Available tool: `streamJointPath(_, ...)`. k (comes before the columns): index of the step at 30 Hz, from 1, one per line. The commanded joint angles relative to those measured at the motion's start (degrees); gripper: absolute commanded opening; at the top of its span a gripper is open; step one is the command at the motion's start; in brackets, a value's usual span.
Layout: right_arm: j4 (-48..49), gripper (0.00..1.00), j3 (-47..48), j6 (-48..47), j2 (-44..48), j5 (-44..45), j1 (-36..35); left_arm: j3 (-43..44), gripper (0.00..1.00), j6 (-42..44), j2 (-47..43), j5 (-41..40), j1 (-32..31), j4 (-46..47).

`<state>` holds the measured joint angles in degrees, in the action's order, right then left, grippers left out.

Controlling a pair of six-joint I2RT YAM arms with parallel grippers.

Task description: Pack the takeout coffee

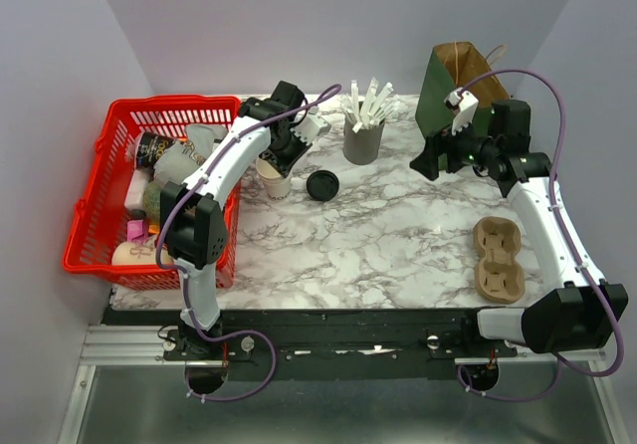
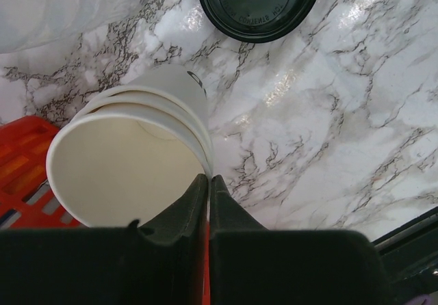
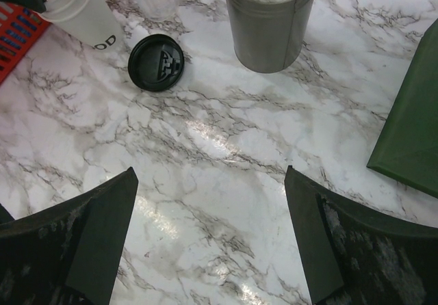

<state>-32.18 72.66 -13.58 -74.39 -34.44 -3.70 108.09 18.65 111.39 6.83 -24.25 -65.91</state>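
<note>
Marble table, both arms out over it. Left arm stretches forward along the red basket and bends down at the wrist. The left gripper has its jaws squeezed nearly together on the rim of the paper cup, one finger inside and one outside. Cup is open-topped, looks like a few nested together, and sits just right of the basket. Its black lid is off, lying flat on the marble just beside the cup. Right arm reaches up its own side with the right gripper spread wide, gripping nothing, hovering near the green bag. Grey cup of white sticks stands between the two grippers, behind the lid. Cardboard cup carrier lies by the right arm, well apart from the cup.
</note>
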Motion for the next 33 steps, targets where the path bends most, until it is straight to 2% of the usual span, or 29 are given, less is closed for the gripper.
streamJointPath(1,1.5,0.97,-0.6,-0.3,0.9,0.6,-0.3,1.5,0.09,-0.1,1.1,-1.3,-0.1,-0.7)
streamJointPath(6,1.4,0.97,-0.2,-0.3,0.7,0.5,-0.4,1.9,0.01,0.7,-0.2,-2.4,-0.1,-1.2)
streamJointPath(13,4.0,0.94,0.3,1.7,0.5,0.2,-1.7,6.4,0.0,1.4,-2.6,-5.2,-0.1,-2.7)
streamJointPath(18,8.9,0.93,2.2,11.0,-1.9,1.4,-8.0,2.8,0.0,2.4,-4.5,-6.4,0.0,-3.8)
streamJointPath(22,19.0,0.93,1.7,16.7,-5.7,3.8,-13.9,-1.6,0.0,3.0,-7.1,-9.8,-0.1,-0.4)
streamJointPath(24,22.6,0.93,2.3,23.4,-8.7,4.1,-17.1,-2.6,0.0,2.7,-8.1,-10.1,0.1,0.5)
streamJointPath(27,26.8,0.93,5.7,27.7,-14.5,5.5,-21.1,-4.6,0.0,0.5,-9.2,-9.1,0.5,2.5)
streamJointPath(33,30.5,0.94,8.0,38.8,-21.4,13.5,-24.3,-9.9,0.0,-5.4,-12.9,-8.8,0.6,5.6)
